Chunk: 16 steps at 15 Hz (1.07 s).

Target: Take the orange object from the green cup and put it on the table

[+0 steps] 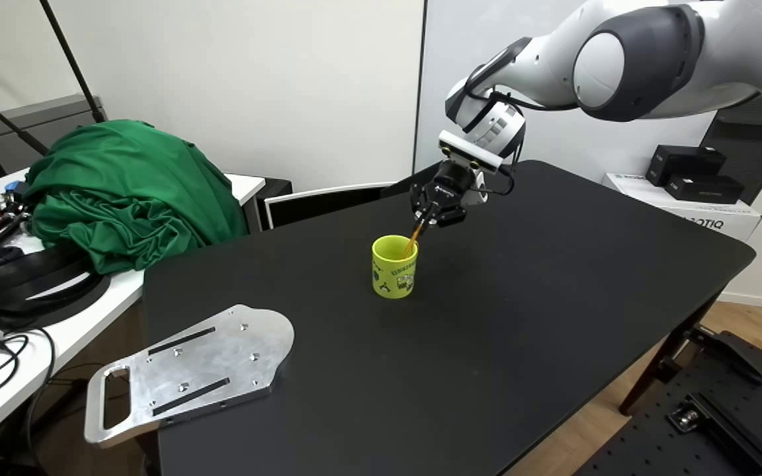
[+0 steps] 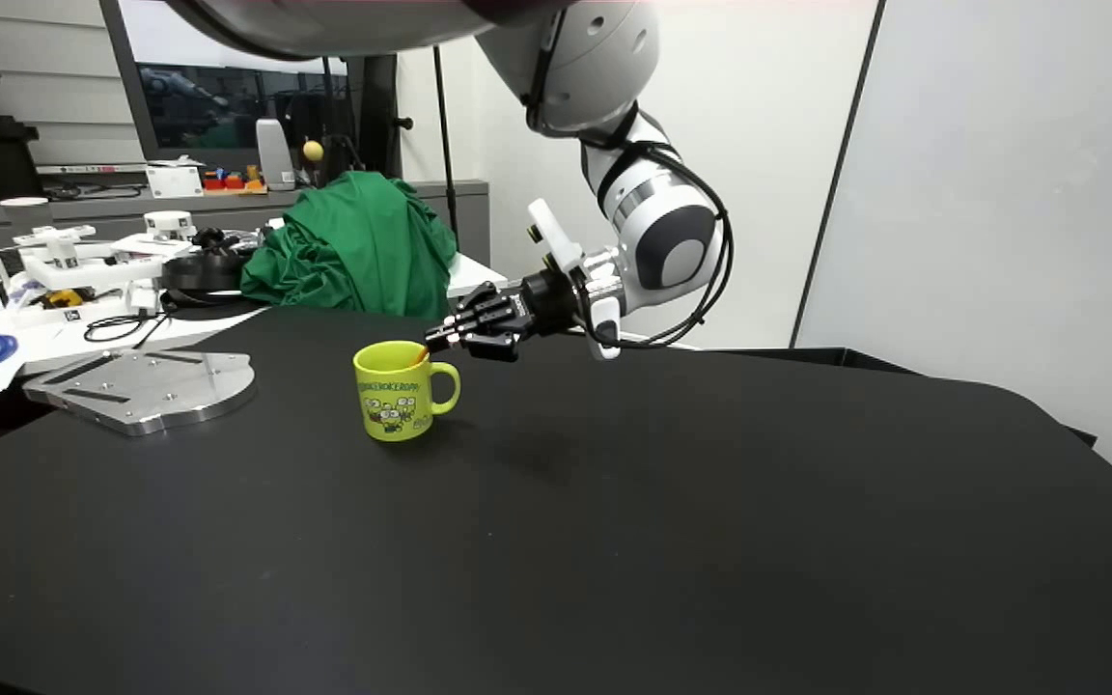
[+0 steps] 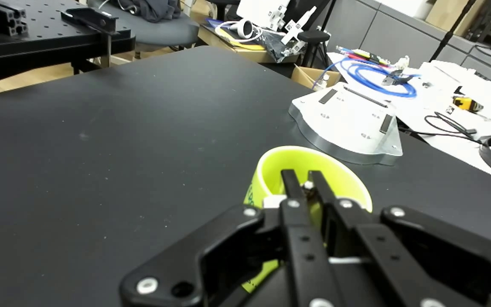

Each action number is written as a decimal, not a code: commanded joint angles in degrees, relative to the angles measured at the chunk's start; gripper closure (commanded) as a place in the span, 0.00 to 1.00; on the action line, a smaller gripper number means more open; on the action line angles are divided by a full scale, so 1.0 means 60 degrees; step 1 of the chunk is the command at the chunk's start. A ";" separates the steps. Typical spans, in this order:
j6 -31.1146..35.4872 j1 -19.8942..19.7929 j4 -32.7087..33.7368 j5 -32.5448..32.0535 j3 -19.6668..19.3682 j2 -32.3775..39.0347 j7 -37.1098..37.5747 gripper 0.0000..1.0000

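Observation:
The lime green cup (image 1: 392,281) stands upright on the black table (image 1: 487,370); it also shows in an exterior view (image 2: 392,401) and in the wrist view (image 3: 343,177). The thin orange object (image 1: 411,242) leans out over the cup's rim on the gripper's side. Its lower end is hidden inside the cup. My gripper (image 1: 423,222) reaches down at a slant to its upper end. In the wrist view the gripper's fingers (image 3: 302,175) are close together with the stick's pale-tipped end (image 3: 308,185) between them, above the cup's mouth.
A silver metal plate (image 1: 222,350) lies at the table's edge beyond the cup. A white side desk holds a dark green cloth heap (image 1: 129,192) and cables. The cup's handle (image 2: 447,386) points toward the gripper's side. A wall stands behind the table.

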 commanded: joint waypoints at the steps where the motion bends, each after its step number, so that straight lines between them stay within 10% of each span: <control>1: -0.0256 -0.0111 0.0459 -0.0008 0.0044 0.0050 0.0292 0.98; 16: -0.2140 -0.0548 0.1931 0.0736 0.0424 -0.0379 0.0993 0.98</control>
